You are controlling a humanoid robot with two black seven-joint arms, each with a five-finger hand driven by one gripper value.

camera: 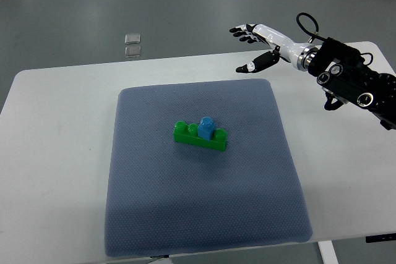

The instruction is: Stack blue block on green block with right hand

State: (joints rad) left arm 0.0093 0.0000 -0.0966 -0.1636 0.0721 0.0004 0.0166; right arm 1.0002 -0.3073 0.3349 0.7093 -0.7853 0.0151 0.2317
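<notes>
Top view: small blue plastic block (206,127) sits atop long green studded block (200,136); right hand (258,46) at 2 o'clock, fingers spread, empty.

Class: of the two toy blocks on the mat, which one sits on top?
The blue block: small, resting on the long green block, which lies directly on the mat.

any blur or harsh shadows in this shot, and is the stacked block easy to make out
Top view: lighting is soft and even, with only a faint shadow along the front of the green block; the blue block on it is sharp and clear; the open right hand at the table's far edge is crisp too, no motion blur; no strong glare on the gray mat.
</notes>
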